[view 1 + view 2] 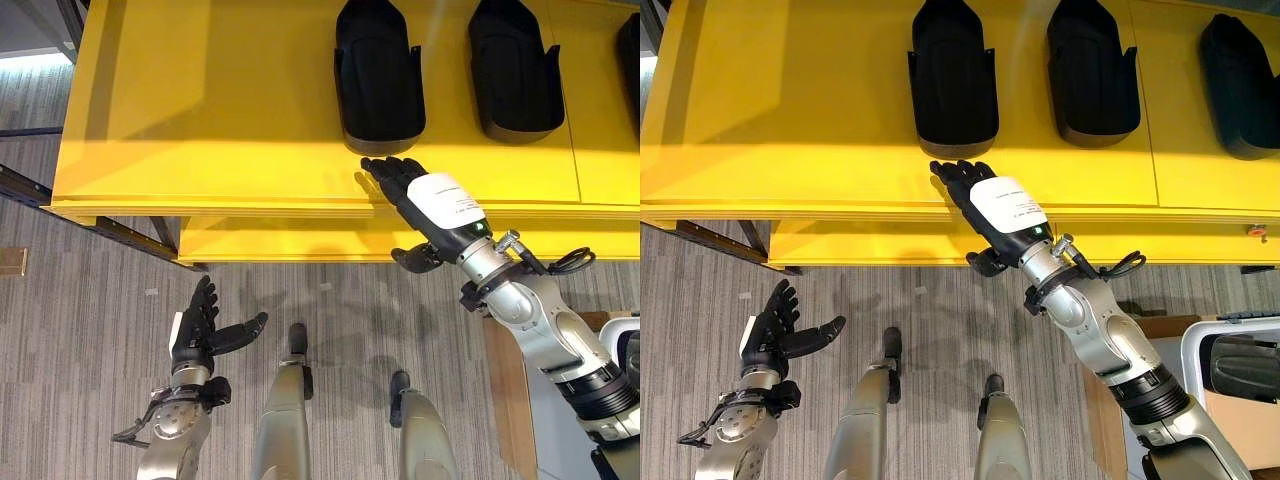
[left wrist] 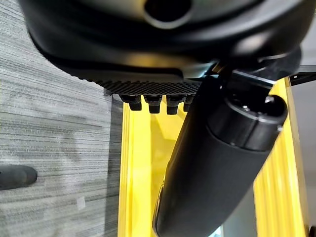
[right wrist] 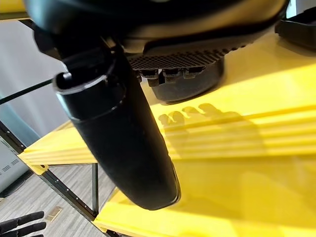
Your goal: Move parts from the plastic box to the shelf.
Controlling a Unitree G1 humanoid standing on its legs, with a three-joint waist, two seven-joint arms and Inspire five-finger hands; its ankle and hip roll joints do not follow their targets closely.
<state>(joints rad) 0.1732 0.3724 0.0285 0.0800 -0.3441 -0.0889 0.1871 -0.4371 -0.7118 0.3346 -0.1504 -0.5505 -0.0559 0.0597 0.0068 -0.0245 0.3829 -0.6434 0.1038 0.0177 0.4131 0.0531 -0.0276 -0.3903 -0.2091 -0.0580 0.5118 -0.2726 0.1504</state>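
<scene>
Three black moulded parts lie in a row on the yellow shelf [image 1: 200,100]: one [image 1: 378,70] in the middle, a second [image 1: 515,65] to its right, a third [image 1: 1240,85] at the far right. My right hand [image 1: 420,200] hovers open and holds nothing, fingers straight over the shelf's front edge, just short of the middle part [image 3: 190,86]. Low over the floor at the lower left, my left hand [image 1: 200,330] is open and holds nothing. The pale plastic box [image 1: 1195,350] stands at the lower right with another black part [image 1: 1240,365] in it.
A lower yellow shelf level [image 1: 280,240] juts out under the top one. Dark shelf legs [image 1: 165,235] stand on the grey striped floor at the left. A brown cardboard box [image 1: 505,380] sits beside the plastic box. The shelf's left half is bare.
</scene>
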